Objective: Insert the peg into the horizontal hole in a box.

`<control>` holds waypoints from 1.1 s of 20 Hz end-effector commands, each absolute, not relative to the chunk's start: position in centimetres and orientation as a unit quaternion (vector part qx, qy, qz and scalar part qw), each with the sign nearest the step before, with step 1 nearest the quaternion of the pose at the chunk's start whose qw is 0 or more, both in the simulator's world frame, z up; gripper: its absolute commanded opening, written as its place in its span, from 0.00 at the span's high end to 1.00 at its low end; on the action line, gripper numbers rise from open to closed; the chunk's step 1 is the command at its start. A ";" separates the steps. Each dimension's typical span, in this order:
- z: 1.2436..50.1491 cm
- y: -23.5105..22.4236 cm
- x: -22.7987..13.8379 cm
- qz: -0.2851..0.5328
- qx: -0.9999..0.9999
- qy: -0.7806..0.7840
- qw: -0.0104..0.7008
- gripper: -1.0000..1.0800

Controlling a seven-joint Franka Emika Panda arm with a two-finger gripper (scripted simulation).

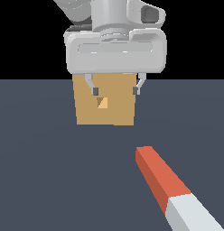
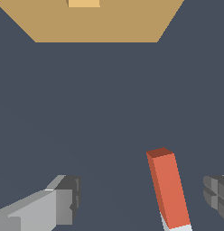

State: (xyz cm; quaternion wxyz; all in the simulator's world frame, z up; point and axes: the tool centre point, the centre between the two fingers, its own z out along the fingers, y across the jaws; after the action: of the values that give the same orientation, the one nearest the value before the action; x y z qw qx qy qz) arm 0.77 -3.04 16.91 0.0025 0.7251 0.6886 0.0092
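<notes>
My gripper (image 1: 115, 90) hangs in the air with its two fingers spread apart and nothing between them. In the exterior view it sits in front of the box (image 1: 105, 100), so the fingertips frame the hole (image 1: 102, 103) in the box's face. The peg (image 1: 176, 191) lies flat on the floor, well apart from the box and on the near side of it, off toward the exterior view's right. Its red half points back toward the box; its pale half points away and runs out of frame.

In the wrist view the peg's red end (image 2: 168, 189) shows between my finger pads (image 2: 68, 198), closer to one side than centred, and angled rather than square to them.

I judge this to be the reach, before any grasp. Next I need to shift sideways to centre over the peg, turn my wrist so the fingers straddle its long sides, then come down and close.
</notes>
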 end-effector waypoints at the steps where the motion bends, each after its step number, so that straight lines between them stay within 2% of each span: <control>1: 16.9 -3.0 0.8 0.009 0.725 0.689 0.003 0.04; 10: 15.9 -5.0 1.4 0.008 0.718 0.696 0.002 0.04; 22: 12.1 -12.7 4.6 0.005 0.688 0.726 0.001 0.04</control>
State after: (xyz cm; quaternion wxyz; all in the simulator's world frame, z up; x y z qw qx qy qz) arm 4.11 -11.57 12.69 0.0015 0.6923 0.7216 0.0053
